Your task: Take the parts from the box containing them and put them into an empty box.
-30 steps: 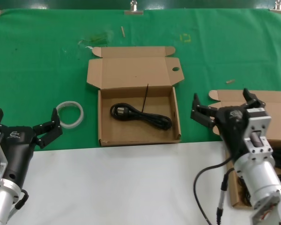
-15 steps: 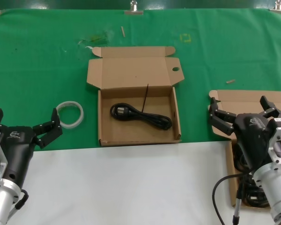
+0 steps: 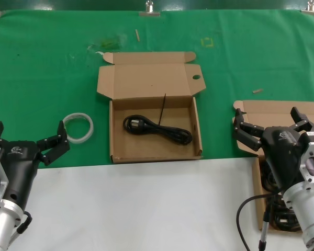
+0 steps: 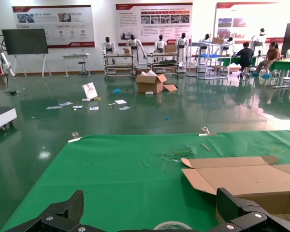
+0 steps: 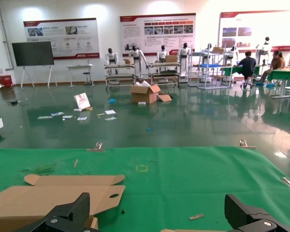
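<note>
Right gripper [image 3: 272, 123]: hangs over the right-hand box, fingers spread wide, nothing between them; both fingers [image 5: 65, 215] show parted in its wrist view.
Source box [image 3: 275, 111]: directly under and behind the right gripper, at the table's right edge; lid folded back onto the green cloth, most of the tray hidden by the arm.
Cords in source box [image 3: 275, 219]: a dark bundle shows below the right gripper, beside the wrist; how many lie there cannot be told.
Holed box [image 3: 115, 151]: well to the left of the right gripper, about midway between the two grippers; lid open and lying back, the round hole in its right side flap.
Cord [image 3: 157, 128]: one black coil lies flat on the floor of the holed box, plug end toward the left wall, well apart from both grippers.
Left gripper [image 3: 26, 137]: parked at the near left, fingers wide apart and empty; its fingers [image 4: 63, 212] frame the wrist view.
Ring [image 3: 77, 127]: white, on the green cloth just right of the left gripper's right finger, between that gripper and the holed box.
Cloth [image 3: 42, 68]: green, under both boxes; white tabletop nearer the robot.
</note>
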`<state>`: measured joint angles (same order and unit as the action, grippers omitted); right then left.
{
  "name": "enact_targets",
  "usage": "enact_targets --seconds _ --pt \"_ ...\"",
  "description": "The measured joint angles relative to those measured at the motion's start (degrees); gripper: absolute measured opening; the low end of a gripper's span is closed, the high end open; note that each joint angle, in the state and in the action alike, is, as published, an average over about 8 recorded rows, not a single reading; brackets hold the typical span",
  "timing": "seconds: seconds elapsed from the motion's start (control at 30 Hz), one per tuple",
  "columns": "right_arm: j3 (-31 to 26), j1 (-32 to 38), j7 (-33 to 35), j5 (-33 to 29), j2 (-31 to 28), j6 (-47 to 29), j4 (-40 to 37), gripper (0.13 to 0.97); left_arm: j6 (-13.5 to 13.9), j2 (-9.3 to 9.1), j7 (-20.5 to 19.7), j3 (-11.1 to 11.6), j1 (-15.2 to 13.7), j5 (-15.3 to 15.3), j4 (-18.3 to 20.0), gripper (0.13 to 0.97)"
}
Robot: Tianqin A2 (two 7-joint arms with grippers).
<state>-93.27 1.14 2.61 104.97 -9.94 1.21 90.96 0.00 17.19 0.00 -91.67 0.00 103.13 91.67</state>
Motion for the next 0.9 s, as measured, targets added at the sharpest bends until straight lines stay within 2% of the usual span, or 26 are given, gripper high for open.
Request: enact_targets --seconds 0.9 --pt "0.0 0.0 0.0 0.0 0.0 0.0 0.0 0.966 0.0 0.0 0.0 0.0 0.0 0.0 0.0 0.966"
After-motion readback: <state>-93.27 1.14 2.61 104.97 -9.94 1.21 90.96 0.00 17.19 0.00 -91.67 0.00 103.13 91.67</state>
